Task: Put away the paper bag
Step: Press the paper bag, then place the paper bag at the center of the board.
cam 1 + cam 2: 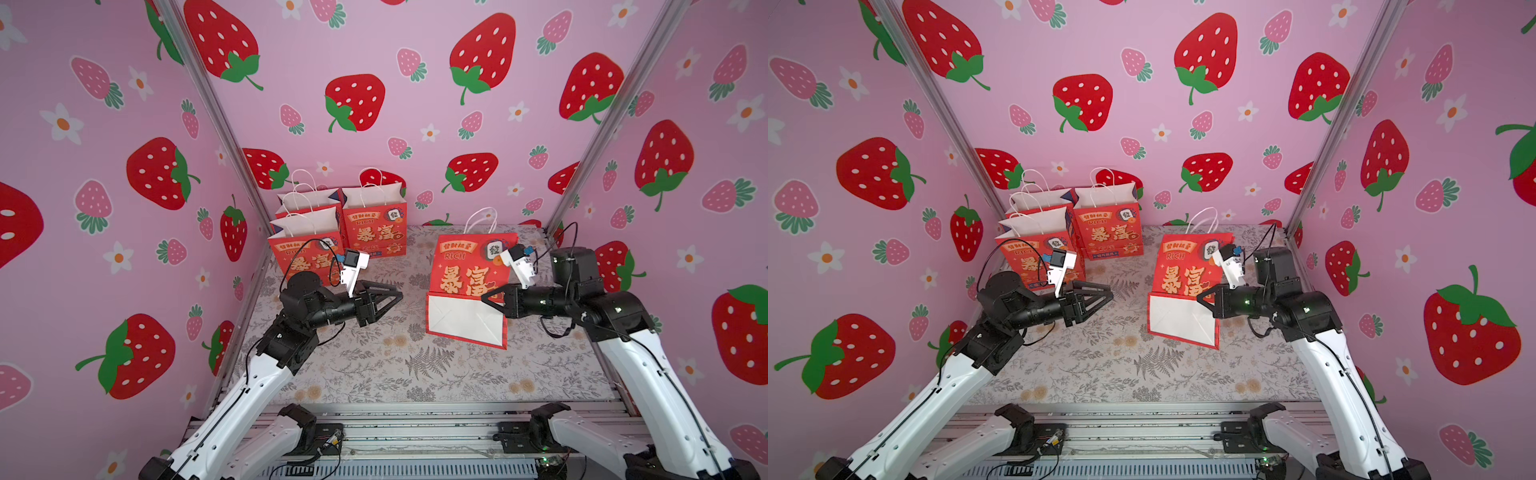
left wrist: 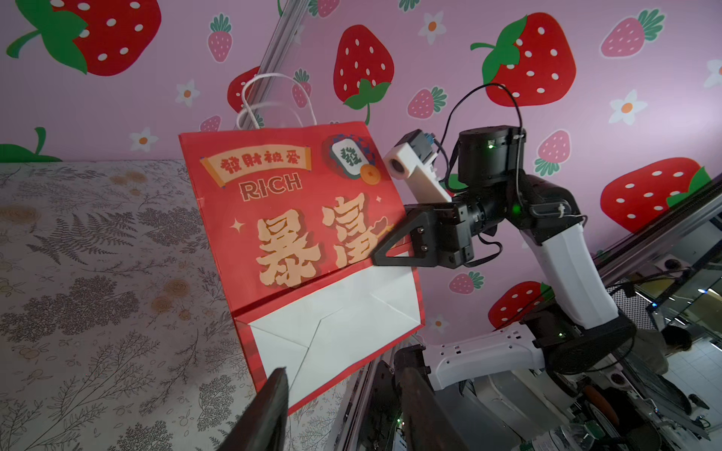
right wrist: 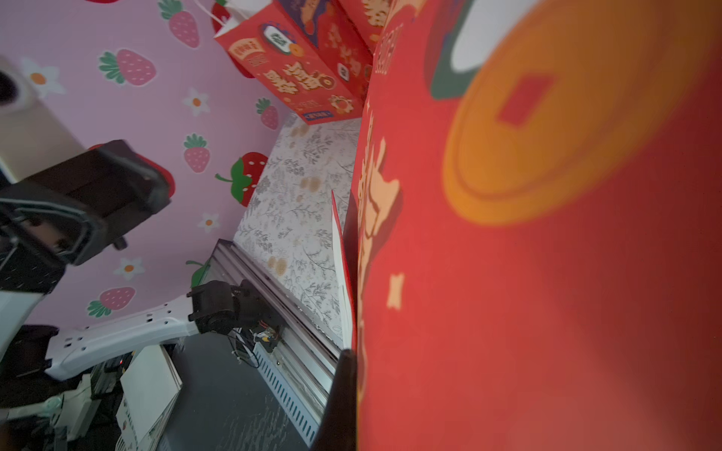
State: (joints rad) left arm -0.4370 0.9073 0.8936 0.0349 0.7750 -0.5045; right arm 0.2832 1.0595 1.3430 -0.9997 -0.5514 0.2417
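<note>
Pink strawberry walls (image 1: 415, 62) box in a desk (image 1: 415, 374) with a grey fern-print cover. On its right side the flattened paper bag (image 1: 465, 266) stands tilted, its edge pinched by the right gripper (image 1: 488, 298). The left gripper (image 1: 397, 297) hangs spread, apart from it. Three upright bags (image 1: 374, 224) fill the far left corner.

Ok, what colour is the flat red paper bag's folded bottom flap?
The bottom flap is white, red-edged; clearest in the left wrist view.
</note>
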